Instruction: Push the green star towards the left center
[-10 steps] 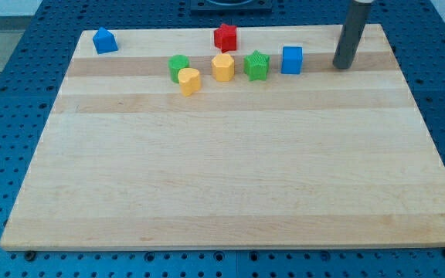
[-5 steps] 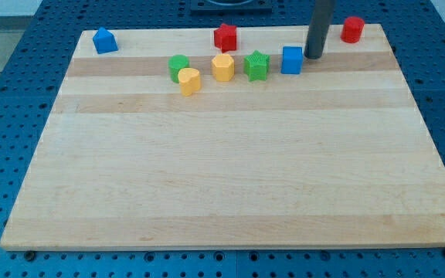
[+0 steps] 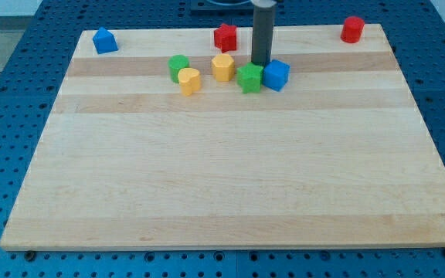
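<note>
Having swung left, my tip (image 3: 260, 65) behind green star (image 3: 249, 78)

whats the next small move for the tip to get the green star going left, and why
Probably slide my tip round to the view's right side of the green star, then push toward the view's left. Right now the tip sits just above the star and the blue cube, which touches the star's right side, so pushing from here would drive it downward, not left.

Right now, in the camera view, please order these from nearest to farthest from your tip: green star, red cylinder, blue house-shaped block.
From my tip:
1. green star, just below it
2. red cylinder, top right corner
3. blue house-shaped block, top left corner
</note>
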{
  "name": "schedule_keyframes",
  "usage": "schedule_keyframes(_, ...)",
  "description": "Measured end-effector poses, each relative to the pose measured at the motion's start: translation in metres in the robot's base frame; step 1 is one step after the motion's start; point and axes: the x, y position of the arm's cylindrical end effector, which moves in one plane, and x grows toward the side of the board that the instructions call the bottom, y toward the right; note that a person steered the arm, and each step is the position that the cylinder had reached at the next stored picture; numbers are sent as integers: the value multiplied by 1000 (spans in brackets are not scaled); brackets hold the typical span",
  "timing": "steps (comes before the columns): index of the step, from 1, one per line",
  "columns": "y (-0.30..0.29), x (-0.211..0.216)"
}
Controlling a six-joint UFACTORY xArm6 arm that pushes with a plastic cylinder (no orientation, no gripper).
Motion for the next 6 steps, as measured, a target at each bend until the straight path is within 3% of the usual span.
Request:
schedule_keyframes(1, -9, 38)
schedule_keyframes(3, -29, 35)
schedule_keyframes(5, -138, 56)
schedule_keyframes(6, -126, 60)
